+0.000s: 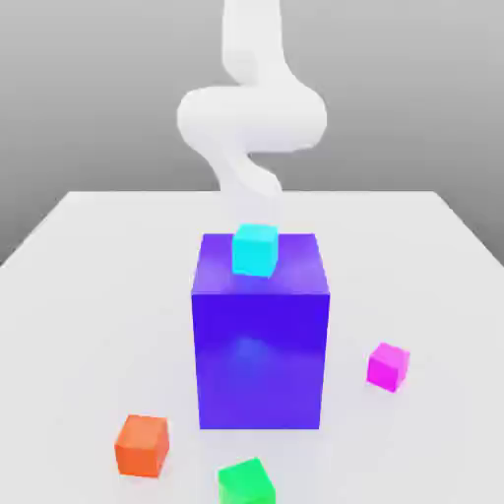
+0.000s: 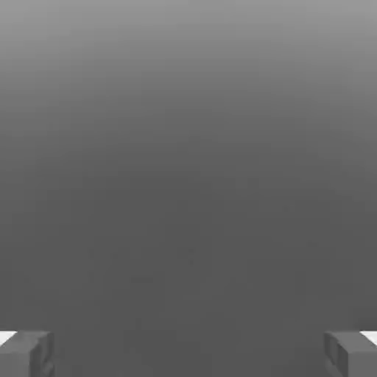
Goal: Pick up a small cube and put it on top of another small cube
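Tool (image 2: 188,357) wide open, gripping nothing. Small magenta cube (image 1: 388,366) on the counter (image 1: 89,276), near the big blue-violet block (image 1: 261,335), toward the exterior view's right. Arm (image 1: 251,118) behind that block, so a reach past it to the cube's side probably needed.

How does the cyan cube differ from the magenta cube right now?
The cyan cube sits on top of the big blue-violet block, while the magenta cube rests on the table, to the block's right in the exterior view. The cyan cube looks somewhat larger than the magenta cube. Both are plain, small and untouched.
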{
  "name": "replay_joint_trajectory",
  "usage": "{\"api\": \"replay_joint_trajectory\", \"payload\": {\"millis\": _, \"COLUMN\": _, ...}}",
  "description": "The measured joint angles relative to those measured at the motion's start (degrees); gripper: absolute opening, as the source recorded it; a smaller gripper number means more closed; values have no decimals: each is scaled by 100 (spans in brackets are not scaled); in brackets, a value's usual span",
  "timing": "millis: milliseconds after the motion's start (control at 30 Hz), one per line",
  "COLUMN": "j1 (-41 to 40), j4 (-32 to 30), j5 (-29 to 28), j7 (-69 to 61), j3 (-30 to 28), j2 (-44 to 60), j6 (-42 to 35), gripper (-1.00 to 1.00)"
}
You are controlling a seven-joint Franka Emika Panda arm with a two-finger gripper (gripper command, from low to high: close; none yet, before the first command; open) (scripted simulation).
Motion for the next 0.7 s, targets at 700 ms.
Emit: {"api": "replay_joint_trajectory", "payload": {"millis": 700, "j1": 2207, "j4": -2313, "j5": 871, "j7": -1810, "j3": 596, "j2": 3197, "j6": 2270, "gripper": 0}}
